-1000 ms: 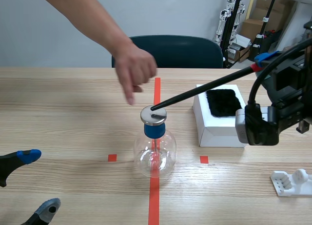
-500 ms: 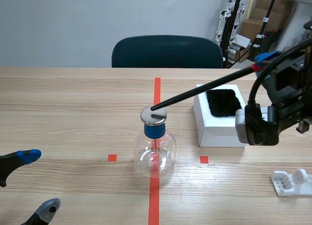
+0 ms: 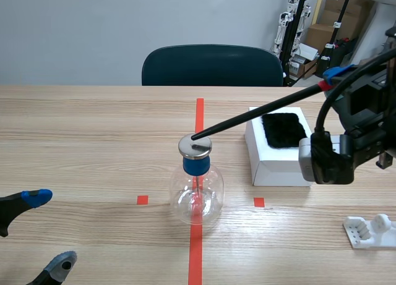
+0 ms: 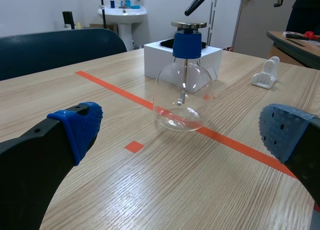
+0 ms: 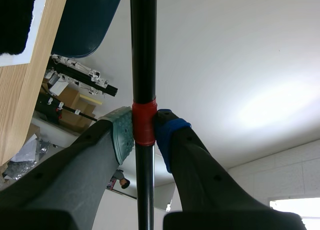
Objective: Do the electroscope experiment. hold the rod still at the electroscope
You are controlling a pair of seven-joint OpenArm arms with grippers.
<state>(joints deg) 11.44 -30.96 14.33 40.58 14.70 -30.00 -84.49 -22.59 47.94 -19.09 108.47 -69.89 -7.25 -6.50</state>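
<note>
Rod (image 3: 260,110), thin and black, is slanting down from the right gripper (image 3: 328,81) at the scene view's right toward the middle of the table (image 3: 93,130). Its tip is hanging over the metal disc (image 3: 195,147) capping the electroscope (image 3: 197,189). That glass flask with its blue stopper (image 3: 197,165) is standing upright on the long orange-red tape line. Just beside it, on the right arm's side, a white box (image 3: 275,164) is carrying a black furry cloth (image 3: 284,129). A small white plastic stand (image 3: 370,230) is lying near the right arm, and a dark chair (image 3: 213,65) is sitting behind the table. The left gripper (image 3: 49,230) is lying low, well apart from the flask

From the left wrist, that gripper's fingers (image 4: 75,127) are standing wide apart, holding nothing, with the flask ahead between them. The rod's tip is showing just above the disc, with a small gap

From the right wrist, the two pads (image 5: 122,132) are pressing on the rod at its red band (image 5: 143,125), clamping it
</note>
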